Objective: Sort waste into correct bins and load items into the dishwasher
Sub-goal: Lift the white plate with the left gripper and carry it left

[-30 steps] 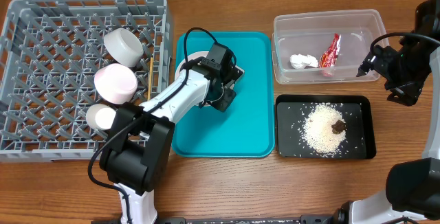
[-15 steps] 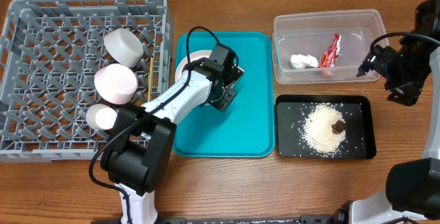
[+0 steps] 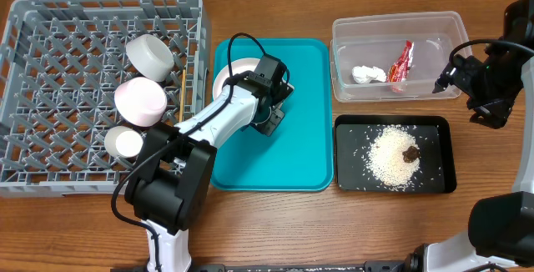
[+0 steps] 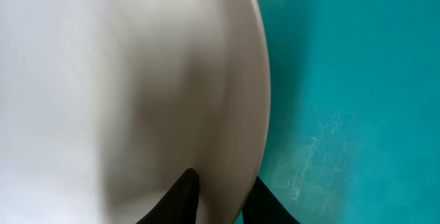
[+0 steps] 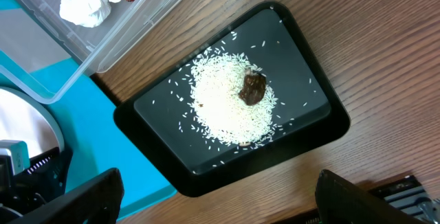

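L gripper (image 4: 223, 179) closing around white plate (image 4: 137, 80) rim, teal tray (image 4: 344, 80) beneath, R gripper (image 5: 220, 183) spread wide (empty), black tray (image 5: 313, 124) below it, wood tabletop (image 5: 385, 45)

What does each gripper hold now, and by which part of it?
The left gripper is closing around the white plate's rim, one finger on each side, not yet holding it. The right gripper is open and holds nothing.

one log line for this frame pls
left gripper astride white plate rim on teal tray, clamp unclear | right gripper open by clear tub | plate not yet in rack
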`<state>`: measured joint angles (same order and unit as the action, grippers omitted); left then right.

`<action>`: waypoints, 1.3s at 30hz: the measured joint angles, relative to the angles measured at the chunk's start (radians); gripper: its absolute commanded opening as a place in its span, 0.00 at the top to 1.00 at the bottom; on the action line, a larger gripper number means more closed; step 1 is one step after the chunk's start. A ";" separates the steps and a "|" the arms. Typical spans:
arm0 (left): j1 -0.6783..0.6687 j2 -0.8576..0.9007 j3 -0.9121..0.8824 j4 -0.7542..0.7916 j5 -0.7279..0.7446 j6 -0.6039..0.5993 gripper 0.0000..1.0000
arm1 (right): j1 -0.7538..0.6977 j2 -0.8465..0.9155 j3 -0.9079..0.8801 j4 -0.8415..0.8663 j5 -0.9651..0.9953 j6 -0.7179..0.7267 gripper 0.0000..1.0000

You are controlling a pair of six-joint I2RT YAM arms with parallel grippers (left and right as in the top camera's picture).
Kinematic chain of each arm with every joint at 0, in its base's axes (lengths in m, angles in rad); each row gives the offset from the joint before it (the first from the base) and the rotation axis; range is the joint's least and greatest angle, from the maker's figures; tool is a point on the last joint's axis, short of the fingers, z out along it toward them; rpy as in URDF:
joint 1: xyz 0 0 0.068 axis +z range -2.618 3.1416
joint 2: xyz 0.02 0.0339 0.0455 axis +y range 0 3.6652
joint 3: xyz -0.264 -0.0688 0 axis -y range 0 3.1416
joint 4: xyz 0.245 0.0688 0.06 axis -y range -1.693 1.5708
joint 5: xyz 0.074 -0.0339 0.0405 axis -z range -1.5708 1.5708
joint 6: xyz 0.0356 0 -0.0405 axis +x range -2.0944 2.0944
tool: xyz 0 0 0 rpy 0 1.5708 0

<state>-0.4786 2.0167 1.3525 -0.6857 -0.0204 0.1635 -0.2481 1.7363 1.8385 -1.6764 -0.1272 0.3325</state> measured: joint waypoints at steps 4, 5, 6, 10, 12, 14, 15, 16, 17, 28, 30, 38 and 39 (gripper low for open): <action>-0.005 0.000 0.007 0.002 -0.004 0.003 0.96 | 0.000 0.000 0.000 0.000 0.000 0.000 0.09; -0.008 0.000 0.012 0.005 -0.006 0.005 0.96 | 0.000 0.000 0.000 0.000 0.000 0.000 0.09; -0.011 0.000 0.016 0.010 -0.007 0.009 0.96 | 0.000 0.000 0.000 0.000 0.000 0.000 0.09; -0.016 0.000 0.023 -0.008 -0.013 0.009 0.96 | 0.000 0.000 0.000 0.000 0.000 0.000 0.09; -0.016 0.000 0.039 -0.033 -0.014 0.008 0.96 | 0.000 0.000 0.000 0.000 0.000 0.000 0.09; -0.016 0.001 0.064 -0.065 -0.013 0.003 0.96 | 0.000 0.000 0.000 0.000 0.000 0.000 0.09; -0.016 0.002 0.084 -0.086 -0.014 -0.002 0.96 | 0.000 0.000 0.000 -0.002 0.000 0.000 0.09; -0.016 0.004 0.111 -0.111 -0.014 -0.008 0.96 | 0.000 0.000 0.000 -0.002 0.000 0.000 0.09; -0.016 0.005 0.139 -0.133 -0.014 -0.014 0.96 | 0.000 0.000 0.000 -0.002 0.000 0.000 0.09; -0.010 0.013 0.487 -0.364 -0.014 -0.110 0.96 | 0.000 0.000 0.000 -0.003 0.000 0.000 0.09; -0.006 0.012 0.527 -0.383 -0.014 -0.130 0.96 | 0.000 0.000 0.000 -0.003 0.000 0.000 0.09; 0.070 -0.058 0.554 -0.411 0.068 -0.221 0.96 | 0.000 0.000 0.000 -0.003 0.000 0.000 0.09; 0.088 -0.072 0.554 -0.412 0.098 -0.225 0.96 | 0.000 0.000 0.000 -0.003 0.000 -0.001 0.09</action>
<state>-0.3904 1.9442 1.9064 -1.0973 0.0772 -0.0612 -0.2481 1.7363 1.8385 -1.6794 -0.1272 0.3317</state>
